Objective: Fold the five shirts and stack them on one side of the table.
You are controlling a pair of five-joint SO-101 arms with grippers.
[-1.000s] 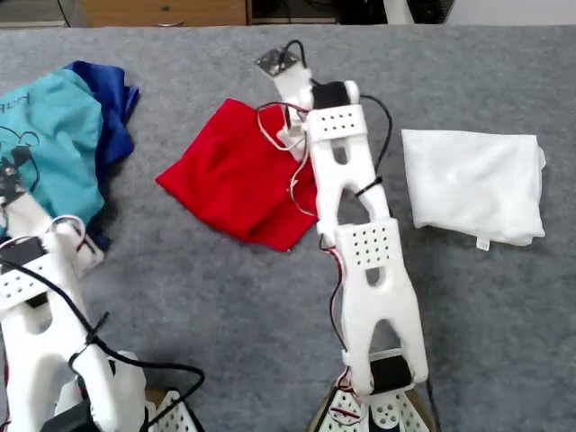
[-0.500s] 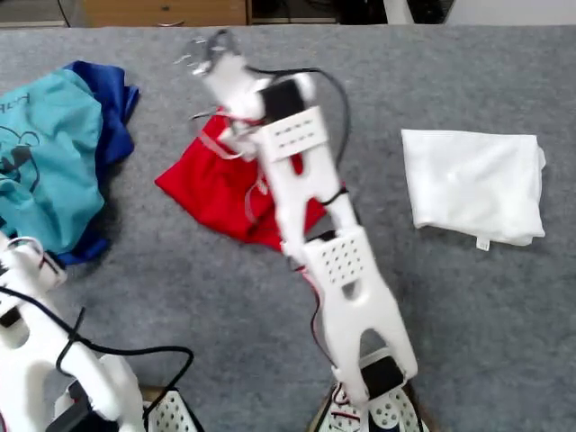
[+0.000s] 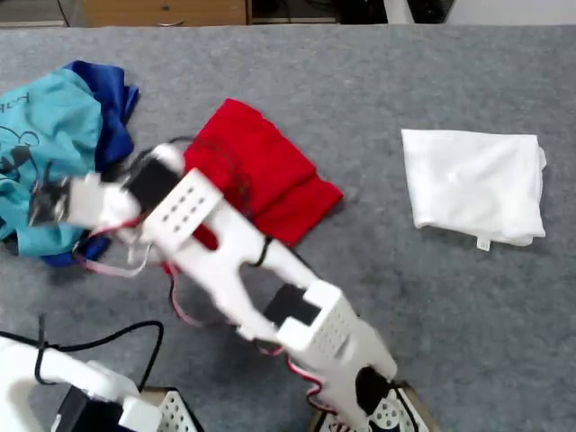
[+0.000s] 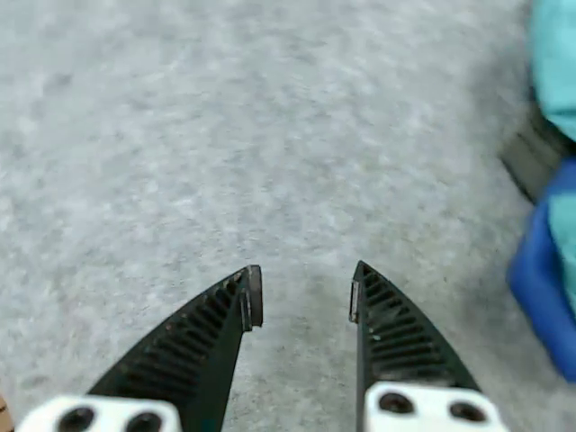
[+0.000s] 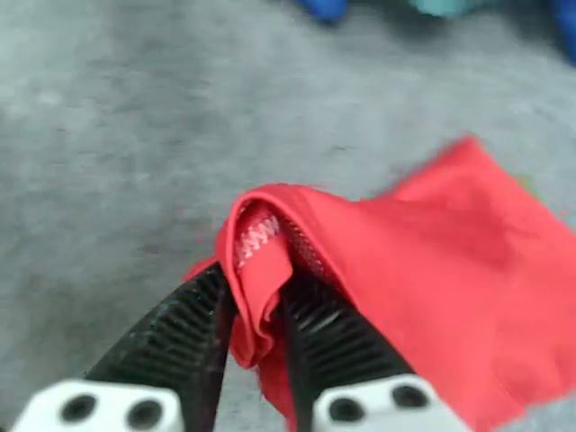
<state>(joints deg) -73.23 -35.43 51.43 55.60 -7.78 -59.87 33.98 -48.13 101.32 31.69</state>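
**On the grey table, red shirt pinched in the right claw**

Between the right claw's [image 5: 255, 301] 2 black ribbed jaws sits a bunched fold of the red cotton shirt [image 5: 432, 261]. The jaws are nearly closed, with only the thickness of the cloth between them, and a line of white stitching shows at the gripped hem. From above, the right arm [image 3: 234, 252] reaches across the grey felt-covered table [image 3: 405, 81] toward its left side and lies over the near-left part of the red cotton shirt [image 3: 261, 166].

The left claw [image 4: 303, 297] hangs over bare felt with its jaws moderately apart and nothing between them.

A crumpled teal shirt [image 3: 49, 135] lies at the table's left edge on top of a dark blue shirt [image 3: 108, 99]. The teal shirt carries dark print too small to read.

A folded white shirt [image 3: 472, 184] lies well apart on the right side. A small white tag [image 3: 482, 243] sits at its near edge, and its wording cannot be made out.
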